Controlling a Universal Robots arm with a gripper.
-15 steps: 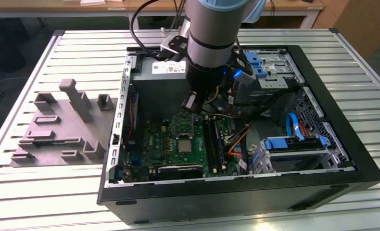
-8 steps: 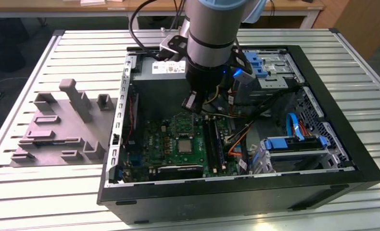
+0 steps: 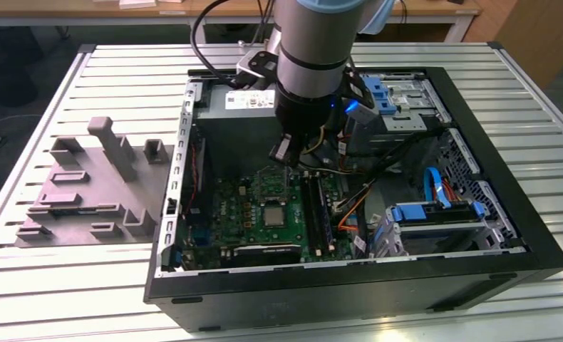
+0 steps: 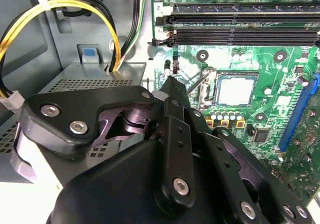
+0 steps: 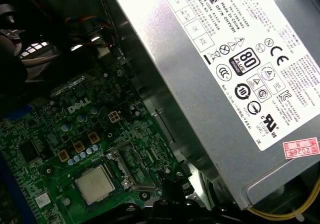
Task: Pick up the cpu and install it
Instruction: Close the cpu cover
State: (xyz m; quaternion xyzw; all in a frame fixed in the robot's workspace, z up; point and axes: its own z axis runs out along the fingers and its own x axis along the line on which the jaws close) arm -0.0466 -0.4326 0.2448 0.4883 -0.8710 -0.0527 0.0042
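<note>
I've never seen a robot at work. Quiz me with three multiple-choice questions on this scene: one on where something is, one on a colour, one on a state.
1. Where does the cpu lie? A on the grey plate outside; B on the motherboard; C on the power supply.
2. What colour is the motherboard? A red; B blue; C green.
3. The computer case is: A open; B closed; C wrapped.
Answers: B, the silvery square sits among the board's parts; C, it is green in every view; A, its insides show.

slatted metal table [image 3: 63, 274]; wooden desk [image 3: 234, 8] behind; dark floor.
</note>
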